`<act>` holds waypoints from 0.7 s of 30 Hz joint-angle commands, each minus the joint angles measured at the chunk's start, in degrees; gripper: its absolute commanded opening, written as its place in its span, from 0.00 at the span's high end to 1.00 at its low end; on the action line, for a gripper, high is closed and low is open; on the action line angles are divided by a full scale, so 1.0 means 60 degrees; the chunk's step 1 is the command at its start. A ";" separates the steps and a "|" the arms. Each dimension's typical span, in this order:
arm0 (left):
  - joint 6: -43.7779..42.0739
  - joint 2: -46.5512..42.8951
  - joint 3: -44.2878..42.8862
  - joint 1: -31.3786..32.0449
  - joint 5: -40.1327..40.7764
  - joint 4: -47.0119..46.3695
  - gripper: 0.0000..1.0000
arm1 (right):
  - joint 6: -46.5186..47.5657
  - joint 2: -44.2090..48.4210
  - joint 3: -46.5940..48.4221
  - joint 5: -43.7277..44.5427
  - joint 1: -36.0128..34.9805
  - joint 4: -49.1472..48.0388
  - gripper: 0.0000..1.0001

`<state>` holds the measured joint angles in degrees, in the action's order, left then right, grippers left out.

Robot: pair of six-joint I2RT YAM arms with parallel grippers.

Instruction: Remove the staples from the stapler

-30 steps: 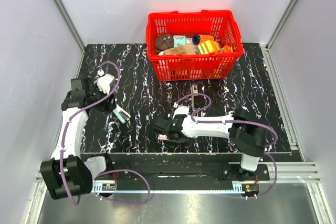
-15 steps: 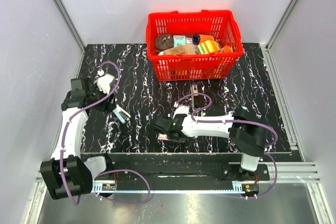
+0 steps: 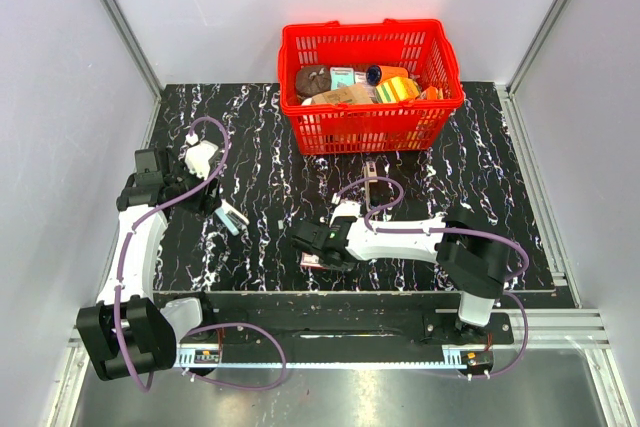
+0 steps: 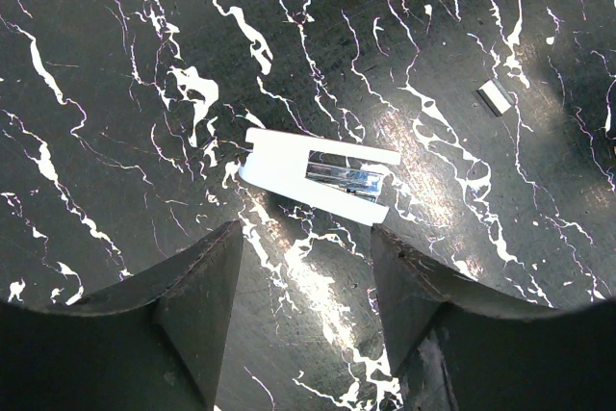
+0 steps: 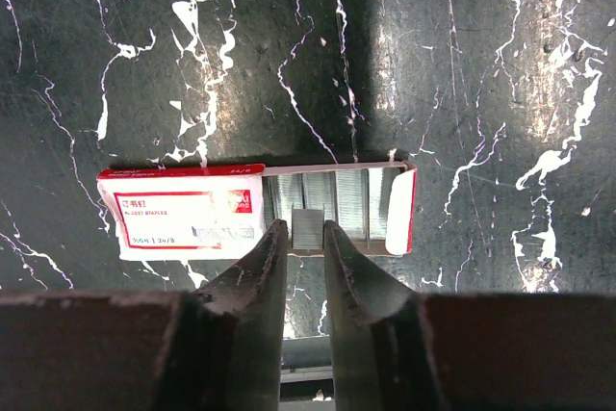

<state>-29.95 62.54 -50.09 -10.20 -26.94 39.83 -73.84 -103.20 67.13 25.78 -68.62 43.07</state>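
The slim black stapler (image 3: 371,183) lies in front of the basket, partly under the right arm's cable, and no gripper touches it. My right gripper (image 5: 308,230) hovers over an open red-and-white staple box (image 5: 188,211). A short strip of staples (image 5: 308,222) sits on the box's near edge between the fingers, which stand narrowly open with a thin gap beside it. My left gripper (image 4: 306,230) is open and empty above the table. Just beyond it lies a white flat piece (image 4: 289,166) with a silvery strip in its slot.
A red basket (image 3: 372,125) full of assorted items stands at the back centre. A tiny loose staple piece (image 4: 495,96) lies on the black marbled table (image 3: 260,137) beyond the white piece. Grey walls close in both sides.
The right gripper's fingers have spread slightly around the staple strip. Neither arm has visibly shifted.
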 commanded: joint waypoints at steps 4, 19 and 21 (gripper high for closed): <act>-0.0032 -0.0199 -0.0075 -0.0044 -0.0066 -0.0179 0.40 | -0.0027 -0.0115 0.0046 -0.0019 0.0055 0.0014 0.71; -0.0032 -0.0199 -0.0119 -0.0044 -0.0168 -0.0120 0.39 | 0.0412 0.0514 0.0002 0.0288 0.0055 -0.0059 0.68; -0.0032 -0.0199 -0.0148 -0.0044 -0.0197 -0.0062 0.39 | 0.0486 0.0675 0.0046 0.0405 0.0069 -0.0015 0.67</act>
<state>-29.95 62.37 -50.09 -10.20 -26.98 40.25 -72.29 -103.50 67.13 25.85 -68.62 43.07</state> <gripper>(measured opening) 0.603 0.319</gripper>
